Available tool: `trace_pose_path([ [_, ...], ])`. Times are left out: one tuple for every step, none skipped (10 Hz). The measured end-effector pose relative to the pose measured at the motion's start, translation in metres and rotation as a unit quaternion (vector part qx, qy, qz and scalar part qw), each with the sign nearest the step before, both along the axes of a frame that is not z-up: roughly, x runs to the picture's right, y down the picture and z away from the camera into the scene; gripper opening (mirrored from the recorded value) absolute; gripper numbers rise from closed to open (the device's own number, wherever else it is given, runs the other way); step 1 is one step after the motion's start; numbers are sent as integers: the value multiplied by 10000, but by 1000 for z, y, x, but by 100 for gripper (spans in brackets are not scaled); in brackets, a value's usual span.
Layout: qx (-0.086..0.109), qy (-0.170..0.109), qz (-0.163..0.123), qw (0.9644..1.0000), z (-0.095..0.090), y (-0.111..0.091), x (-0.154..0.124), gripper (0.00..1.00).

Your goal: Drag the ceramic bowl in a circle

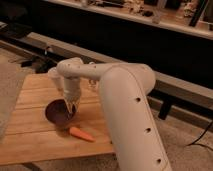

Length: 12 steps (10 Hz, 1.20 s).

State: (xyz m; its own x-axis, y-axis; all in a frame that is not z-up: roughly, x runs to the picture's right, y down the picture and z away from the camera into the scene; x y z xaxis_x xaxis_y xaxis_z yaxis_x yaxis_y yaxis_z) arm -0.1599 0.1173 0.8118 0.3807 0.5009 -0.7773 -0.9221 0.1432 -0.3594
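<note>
The ceramic bowl [57, 113], dark maroon and shallow, is held tilted over the wooden table [30, 137] left of centre. My gripper [70, 105] points down at a slight slant from the white arm [125, 100] and is shut on the bowl's right rim. The arm's wrist hides the rim's far right part.
An orange carrot [81, 133] lies just in front and to the right of the bowl. The table's front edge is near the bottom of the view. A dark bench and counter [150, 45] run behind the table. My arm covers the table's right side.
</note>
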Motion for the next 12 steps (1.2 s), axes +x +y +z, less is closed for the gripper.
trace_pose_path([
  [44,77,19,10000,1,-5,7,0],
  [152,207,54,9997,5,-16,17,0],
  [208,251,108,9994,7,-24,20,0],
  [269,268,173,9991,12,-32,18,0],
  [358,244,272,9987,19,-45,7,0],
  [407,200,322,9985,23,-53,-2,0],
  [456,115,360,9982,27,-62,-16,0],
  [485,25,386,9981,31,-69,-31,0],
  [492,-92,414,9979,34,-74,-50,0],
  [479,-158,441,9978,36,-75,-59,0],
  [428,-264,479,9976,38,-73,-73,0],
  [349,-390,518,9973,39,-69,-88,0],
])
